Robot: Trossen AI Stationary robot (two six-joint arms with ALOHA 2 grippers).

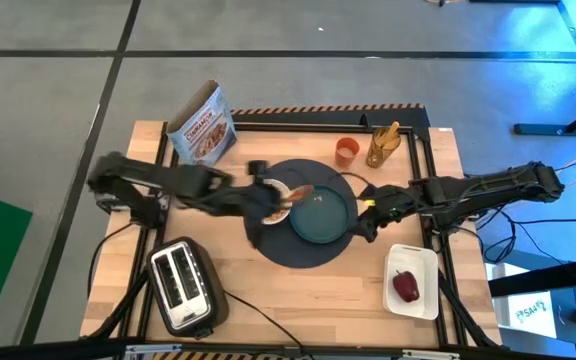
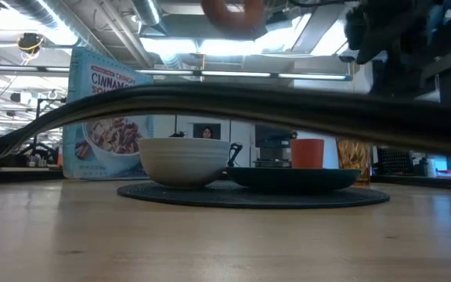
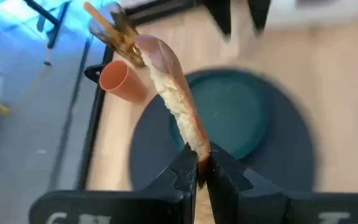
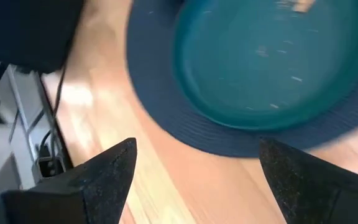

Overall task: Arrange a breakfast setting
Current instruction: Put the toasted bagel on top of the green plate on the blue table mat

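From above: the left gripper (image 1: pixel 286 196) hangs over the 9 o'clock edge of the teal plate (image 1: pixel 323 215), pinched shut on the ring-shaped bread (image 1: pixel 298 192), with the white bowl (image 1: pixel 276 200) mostly hidden under it. The plate sits on the dark mat (image 1: pixel 308 250). Orange cup (image 1: pixel 346 151) at 12 o'clock, cereal box (image 1: pixel 202 127) at 10, toaster (image 1: pixel 180 285) at 7, red fruit (image 1: pixel 405 286) on the white tray (image 1: pixel 415 300) at 4. The right gripper (image 1: pixel 370 213) moves at the plate's 3 o'clock edge.

Low view: a dark cable (image 2: pixel 288 110) passes above the bowl, plate and cup; the bread floats up top.

Left wrist: fingers (image 3: pixel 185 174) clamp the bread's rim above the plate.

Right wrist: jaws spread wide, nothing in them, mat and plate beyond.
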